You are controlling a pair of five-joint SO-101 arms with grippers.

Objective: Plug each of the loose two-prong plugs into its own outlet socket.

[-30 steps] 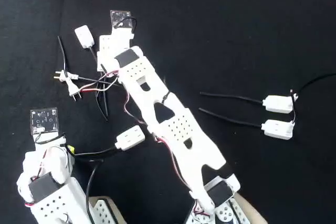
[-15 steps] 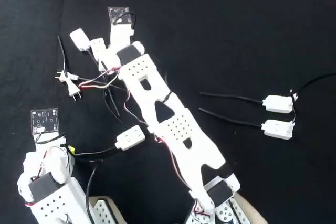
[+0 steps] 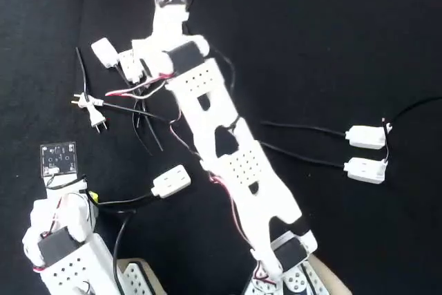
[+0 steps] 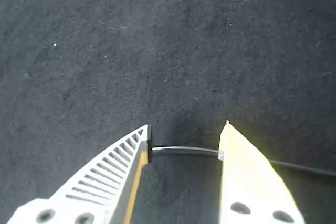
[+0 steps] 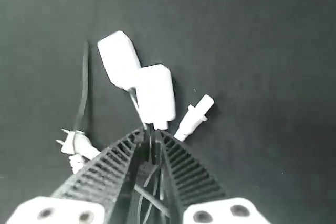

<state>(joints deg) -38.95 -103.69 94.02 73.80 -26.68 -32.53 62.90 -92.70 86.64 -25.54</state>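
The right claw [image 5: 152,135] was shut and empty, raised above the thin black cord [image 5: 151,128] of a white rectangular socket block [image 5: 156,96], near the far left corner of the black cloth table [image 3: 311,46]. The left claw [image 4: 184,136] stood wide by the near left corner. The loose white two-prong plug [image 3: 90,106] lay toward the left edge. It looked light and hard on a limp cord, and was probably best held across its body, prongs clear.
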